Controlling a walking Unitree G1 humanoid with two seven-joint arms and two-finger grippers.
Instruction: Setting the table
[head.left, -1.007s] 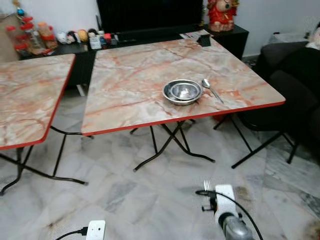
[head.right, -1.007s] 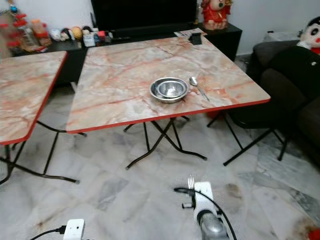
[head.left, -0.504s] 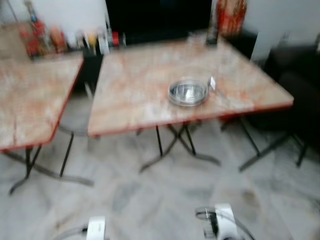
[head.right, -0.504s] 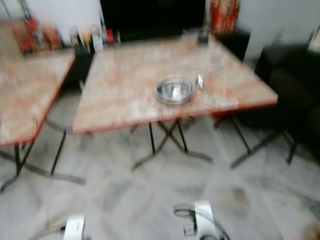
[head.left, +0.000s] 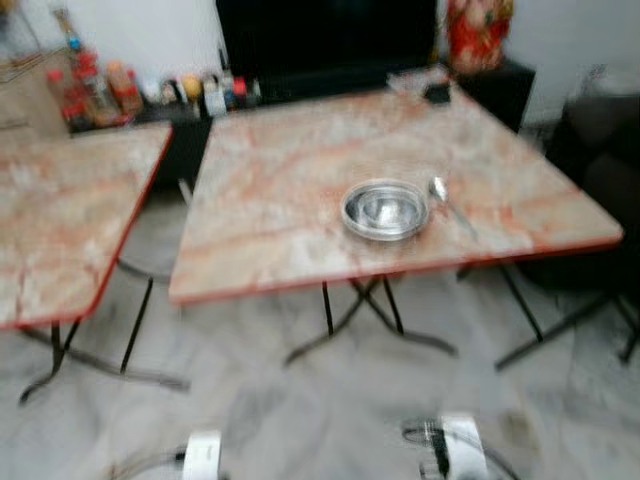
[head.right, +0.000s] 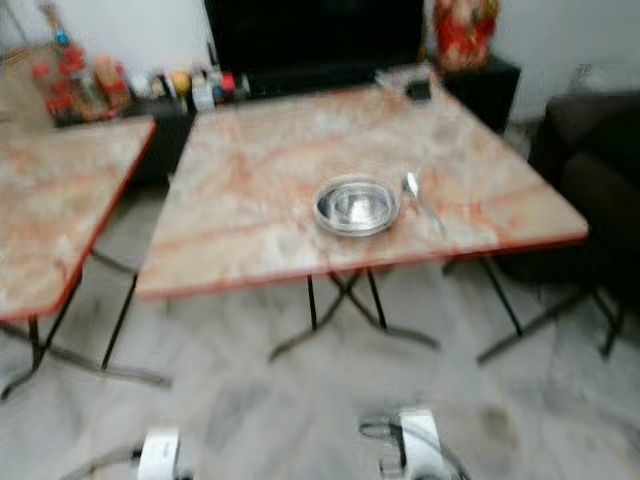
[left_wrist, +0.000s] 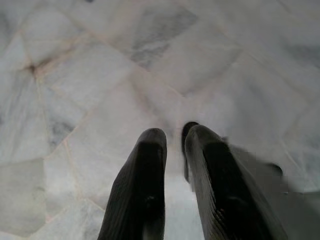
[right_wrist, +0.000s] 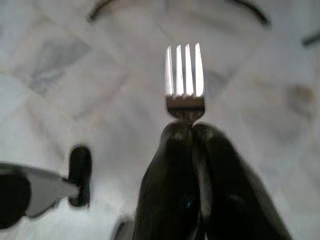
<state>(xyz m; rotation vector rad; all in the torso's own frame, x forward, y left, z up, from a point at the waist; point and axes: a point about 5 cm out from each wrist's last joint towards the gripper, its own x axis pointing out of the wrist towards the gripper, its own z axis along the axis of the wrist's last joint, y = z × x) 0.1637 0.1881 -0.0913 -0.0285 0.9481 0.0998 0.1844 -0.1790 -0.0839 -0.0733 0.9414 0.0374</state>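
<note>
The right gripper (right_wrist: 192, 127) has its fingers closed on a silver four-tined fork (right_wrist: 184, 82), held low over the marble floor (left_wrist: 75, 75); the fork's long axis runs along the fingers, tines pointing straight out beyond the fingertips. The left gripper (left_wrist: 175, 137) hangs over the floor, fingers nearly together and holding nothing. On the marble-patterned surface (head.left: 290, 170) sits a steel bowl (head.left: 385, 208) with a spoon (head.left: 445, 198) just beside it.

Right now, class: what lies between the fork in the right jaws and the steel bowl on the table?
In the left eye view, bare marble floor and the table's red front edge separate the fork from the bowl.
</note>
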